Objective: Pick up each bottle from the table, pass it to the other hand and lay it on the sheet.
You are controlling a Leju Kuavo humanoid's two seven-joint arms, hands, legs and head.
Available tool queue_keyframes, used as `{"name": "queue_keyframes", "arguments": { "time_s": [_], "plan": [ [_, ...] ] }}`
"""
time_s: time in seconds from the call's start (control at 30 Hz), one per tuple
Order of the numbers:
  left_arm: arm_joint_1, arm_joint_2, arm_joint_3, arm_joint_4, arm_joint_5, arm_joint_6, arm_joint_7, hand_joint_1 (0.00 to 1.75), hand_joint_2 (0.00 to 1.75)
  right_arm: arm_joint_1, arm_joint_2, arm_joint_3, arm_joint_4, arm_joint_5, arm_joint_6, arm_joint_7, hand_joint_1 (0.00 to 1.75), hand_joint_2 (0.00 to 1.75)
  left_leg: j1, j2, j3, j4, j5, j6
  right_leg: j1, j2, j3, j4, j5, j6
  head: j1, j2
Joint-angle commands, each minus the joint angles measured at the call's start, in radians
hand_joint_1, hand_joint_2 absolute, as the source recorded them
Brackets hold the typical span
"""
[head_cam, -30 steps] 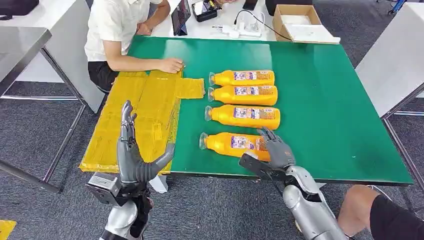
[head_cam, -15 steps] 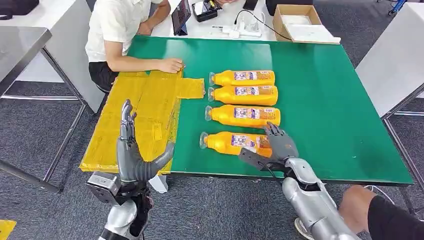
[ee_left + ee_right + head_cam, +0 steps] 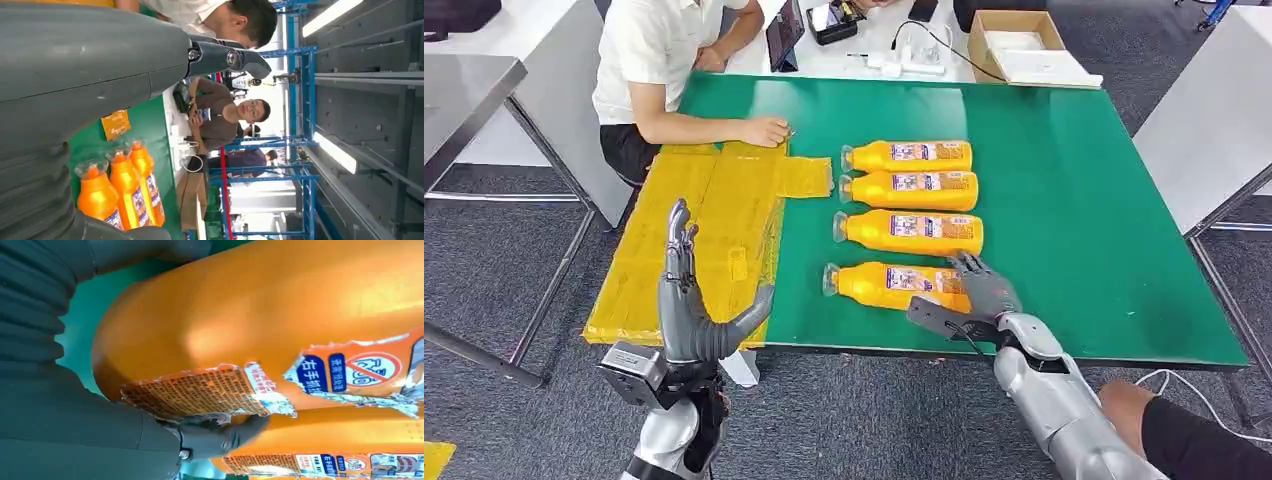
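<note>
Several orange bottles lie side by side on the green table [image 3: 1064, 200], caps pointing at the yellow sheet [image 3: 714, 210]. My right hand [image 3: 979, 295] sits over the base end of the nearest bottle [image 3: 884, 286], fingers draped across its far side and thumb stretched along its near side. In the right wrist view that bottle [image 3: 280, 315] lies between my thumb and a dark finger [image 3: 225, 435] touching its torn label; it still rests on the table. My left hand [image 3: 689, 310] is raised, fingers spread upward, holding nothing, at the sheet's front edge. Bottles [image 3: 125, 185] appear past it in the left wrist view.
A seated person rests a hand [image 3: 766, 130] on the sheet's far corner. A cardboard box [image 3: 1019, 45], cables and devices sit on the white table behind. Another person's knee [image 3: 1184, 430] is near my right arm. A grey table edge [image 3: 1214, 120] stands at the left.
My right hand has shifted slightly right along the nearest bottle's base and settled over it. The bottles and my left hand have stayed put.
</note>
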State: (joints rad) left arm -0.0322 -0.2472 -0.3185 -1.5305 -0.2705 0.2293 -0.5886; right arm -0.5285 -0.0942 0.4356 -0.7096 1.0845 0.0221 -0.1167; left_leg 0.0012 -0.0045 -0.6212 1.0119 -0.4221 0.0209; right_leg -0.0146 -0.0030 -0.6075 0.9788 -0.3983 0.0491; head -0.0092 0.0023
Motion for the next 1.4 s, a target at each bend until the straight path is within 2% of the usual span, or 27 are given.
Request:
{"name": "queue_keyframes", "arguments": {
  "time_s": [0.03,0.1,0.13,0.3,0.4,0.47,0.53,0.6,0.63,0.73,0.77,0.83,0.87,0.9,1.0,1.1,1.13,1.17,1.27,1.37,1.4],
  "plan": [
    [-0.013,0.048,-0.018,0.042,0.004,0.009,0.003,0.0,1.75,-0.01,0.015,0.025,0.108,-0.068,0.036,-0.054,1.75,1.75,0.001,-0.001,0.005,-0.002,-0.001,-0.001,0.001,-0.001,0.005,-0.002,-0.001,-0.002,0.0,0.0],
    [0.003,0.044,-0.008,0.036,0.024,0.008,0.005,0.0,1.75,0.038,0.01,0.001,0.049,-0.148,0.051,-0.093,1.75,1.75,0.001,0.0,0.009,-0.002,-0.002,-0.002,0.001,0.0,0.009,-0.002,-0.002,-0.003,0.0,0.0],
    [0.012,0.038,0.001,0.034,0.074,-0.025,0.022,0.0,1.75,0.071,0.006,-0.017,0.008,-0.19,0.045,-0.108,1.75,1.75,0.001,-0.001,0.006,-0.002,-0.001,-0.001,0.001,-0.001,0.006,-0.002,-0.001,-0.002,0.0,0.0],
    [0.05,0.027,0.008,0.002,0.184,-0.104,0.063,0.0,1.75,0.296,-0.051,-0.055,-0.327,-0.354,0.049,-0.143,1.75,1.75,0.002,-0.005,0.01,-0.003,-0.002,-0.002,0.002,-0.006,0.012,-0.003,-0.003,-0.002,0.0,0.0],
    [0.049,0.027,0.005,0.0,0.183,-0.103,0.063,0.0,1.75,0.302,-0.057,-0.052,-0.351,-0.357,0.059,-0.129,1.75,1.75,0.001,-0.005,0.008,-0.001,-0.002,-0.001,0.002,-0.004,0.009,-0.002,-0.003,-0.002,0.001,0.0],
    [0.048,0.028,-0.001,0.002,0.204,-0.127,0.075,0.0,1.75,0.317,-0.05,-0.069,-0.377,-0.392,0.053,-0.156,1.75,1.75,0.001,-0.002,0.008,-0.001,-0.004,-0.001,0.001,-0.001,0.009,-0.001,-0.004,-0.002,-0.001,0.0],
    [0.031,0.035,-0.039,0.038,0.231,-0.159,0.095,0.0,1.75,0.399,-0.038,-0.118,-0.504,-0.489,0.048,-0.209,1.75,1.75,0.001,-0.002,0.006,-0.001,-0.003,-0.001,0.001,-0.002,0.007,-0.001,-0.002,-0.002,0.0,0.0],
    [0.021,0.033,-0.078,0.096,0.251,-0.157,0.115,0.0,1.75,0.494,-0.016,-0.16,-0.627,-0.547,0.031,-0.229,1.75,1.75,0.001,-0.005,0.009,0.0,-0.004,-0.001,0.001,-0.005,0.01,0.0,-0.005,-0.003,0.0,0.0],
    [0.019,0.032,-0.093,0.124,0.255,-0.145,0.119,0.0,1.75,0.525,-0.003,-0.168,-0.656,-0.56,0.023,-0.231,1.75,1.75,0.001,-0.007,0.006,-0.001,-0.002,0.0,0.001,-0.007,0.008,-0.001,-0.003,-0.002,0.0,0.0],
    [0.018,0.033,-0.107,0.146,0.26,-0.128,0.109,0.0,1.75,0.543,0.002,-0.164,-0.667,-0.561,0.019,-0.232,1.75,1.75,0.0,-0.007,0.006,-0.002,-0.002,0.0,0.0,-0.004,0.007,-0.001,-0.003,-0.002,0.0,0.0],
    [0.015,0.038,-0.118,0.15,0.26,-0.12,0.079,0.0,1.75,0.543,0.017,-0.174,-0.669,-0.546,-0.047,-0.271,1.75,1.75,0.001,-0.006,0.011,-0.002,-0.006,-0.002,0.001,-0.004,0.013,-0.001,-0.006,-0.004,0.0,0.0],
    [0.016,0.041,-0.153,0.162,0.243,-0.092,0.093,0.0,1.75,0.56,0.059,-0.198,-0.668,-0.569,-0.081,-0.262,1.75,1.75,0.0,-0.003,0.005,-0.001,-0.004,-0.001,0.0,-0.001,0.005,0.0,-0.003,-0.002,0.0,0.0],
    [0.025,0.034,-0.156,0.185,0.252,-0.076,0.094,0.0,1.75,0.577,0.076,-0.203,-0.648,-0.565,-0.121,-0.273,1.75,1.75,0.0,-0.001,0.011,-0.001,-0.007,-0.002,0.001,0.001,0.01,0.0,-0.006,-0.004,0.0,0.0],
    [0.03,0.03,-0.165,0.214,0.269,-0.063,0.081,0.0,1.75,0.6,0.102,-0.217,-0.623,-0.584,-0.168,-0.305,1.75,1.75,0.0,-0.004,0.005,-0.001,-0.004,-0.001,0.0,-0.002,0.006,-0.001,-0.003,-0.002,0.0,0.0],
    [0.023,0.032,-0.191,0.297,0.33,-0.055,0.033,0.0,1.75,0.642,0.118,-0.214,-0.569,-0.637,-0.239,-0.382,1.75,1.75,0.001,-0.005,0.008,-0.002,-0.005,-0.001,0.001,-0.003,0.008,-0.001,-0.004,-0.003,0.0,0.0],
    [0.02,0.035,-0.193,0.302,0.334,-0.053,0.027,0.0,1.75,0.642,0.114,-0.211,-0.567,-0.64,-0.244,-0.386,1.75,1.75,0.0,-0.005,0.004,-0.002,-0.003,-0.001,0.0,-0.002,0.005,-0.002,-0.004,0.0,0.0,0.0],
    [0.017,0.036,-0.193,0.301,0.334,-0.053,0.027,0.0,1.75,0.638,0.113,-0.211,-0.569,-0.64,-0.244,-0.386,1.75,1.75,0.001,-0.004,0.011,-0.003,-0.006,-0.002,0.001,-0.002,0.011,-0.003,-0.007,-0.002,0.0,0.0],
    [0.017,0.037,-0.194,0.297,0.334,-0.053,0.027,0.0,1.75,0.636,0.112,-0.212,-0.572,-0.641,-0.245,-0.385,1.75,1.75,0.001,-0.003,0.004,-0.002,-0.004,-0.001,0.001,0.0,0.005,-0.002,-0.004,0.0,0.0,0.0],
    [0.026,0.047,-0.188,0.293,0.39,-0.058,0.041,0.0,1.75,0.637,0.142,-0.221,-0.55,-0.698,-0.259,-0.406,1.75,1.75,0.0,-0.003,0.004,-0.002,-0.004,-0.001,0.0,-0.001,0.005,-0.002,-0.004,0.0,0.0,0.0],
    [0.023,0.064,-0.186,0.277,0.478,-0.126,0.062,0.0,1.75,0.611,0.159,-0.189,-0.505,-0.695,-0.295,-0.439,1.75,1.75,0.001,-0.002,0.005,-0.002,-0.004,-0.001,0.001,0.0,0.005,-0.002,-0.004,0.0,0.0,0.0],
    [0.016,0.069,-0.187,0.279,0.531,-0.183,0.111,0.0,1.75,0.594,0.162,-0.17,-0.486,-0.692,-0.302,-0.447,1.75,1.75,0.001,-0.001,0.011,-0.002,-0.007,-0.002,0.001,0.002,0.011,-0.002,-0.006,-0.002,0.0,0.0]
  ]
}}
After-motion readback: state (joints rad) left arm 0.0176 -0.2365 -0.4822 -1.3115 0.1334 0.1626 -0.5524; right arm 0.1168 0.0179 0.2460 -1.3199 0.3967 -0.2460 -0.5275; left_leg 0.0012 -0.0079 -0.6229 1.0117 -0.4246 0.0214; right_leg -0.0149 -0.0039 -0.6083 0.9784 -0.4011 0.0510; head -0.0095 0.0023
